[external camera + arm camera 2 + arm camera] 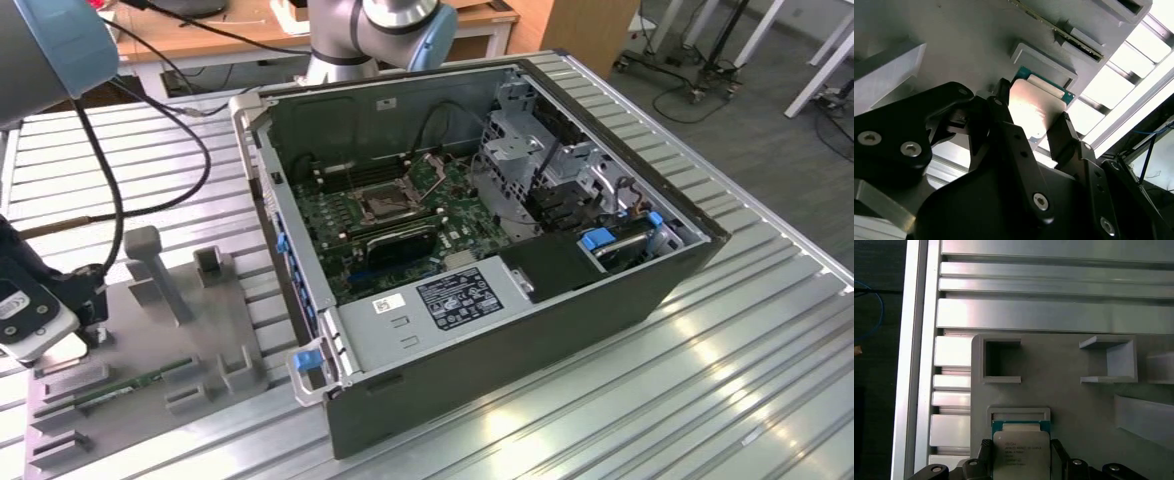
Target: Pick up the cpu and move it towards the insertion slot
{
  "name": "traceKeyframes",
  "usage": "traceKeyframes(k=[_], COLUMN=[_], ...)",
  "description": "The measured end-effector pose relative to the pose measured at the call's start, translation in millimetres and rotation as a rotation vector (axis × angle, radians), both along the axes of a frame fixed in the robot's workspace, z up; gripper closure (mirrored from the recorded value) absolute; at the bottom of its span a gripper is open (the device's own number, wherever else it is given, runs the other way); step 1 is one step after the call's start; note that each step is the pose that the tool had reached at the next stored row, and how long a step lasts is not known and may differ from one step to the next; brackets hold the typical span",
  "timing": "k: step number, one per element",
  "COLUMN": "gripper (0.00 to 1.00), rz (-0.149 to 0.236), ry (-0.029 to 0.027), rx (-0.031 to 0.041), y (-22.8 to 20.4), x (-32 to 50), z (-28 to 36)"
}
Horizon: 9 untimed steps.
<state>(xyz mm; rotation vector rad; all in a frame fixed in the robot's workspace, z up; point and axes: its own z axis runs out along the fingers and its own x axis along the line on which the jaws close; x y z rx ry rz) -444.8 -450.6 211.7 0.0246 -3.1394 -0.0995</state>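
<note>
The cpu [1021, 456], a flat square chip with a shiny silver top and green rim, is held just above a low grey pocket of the fixture plate [1054, 390]. My gripper [1021, 452] stands over it with one black finger against each side edge, shut on the cpu [1034, 107]. The second wrist view shows the fingers [1066, 132] pressed to the chip's sides. In the exterior view the gripper [54, 335] hangs low at the exterior view's left, over the grey plate [200, 330]. The insertion slot [387, 205], a dark square socket in a silver frame, sits on the motherboard inside the open computer case.
The open case [507, 300] lies on the ribbed aluminium table [694, 380]. Upright grey blocks [150, 270] stand on the fixture plate, and a long green memory stick [127, 385] lies in it. Black cables [107, 170] hang above the plate. The table's edge [914, 365] runs close to the chip's pocket.
</note>
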Motion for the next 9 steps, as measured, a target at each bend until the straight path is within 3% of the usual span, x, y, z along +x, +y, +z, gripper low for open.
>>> traceKeyframes(k=[9], gripper=[0.46], rz=[0.0], ry=[-0.0001], rx=[0.0001], y=[0.0], x=[0.0], z=[2.0])
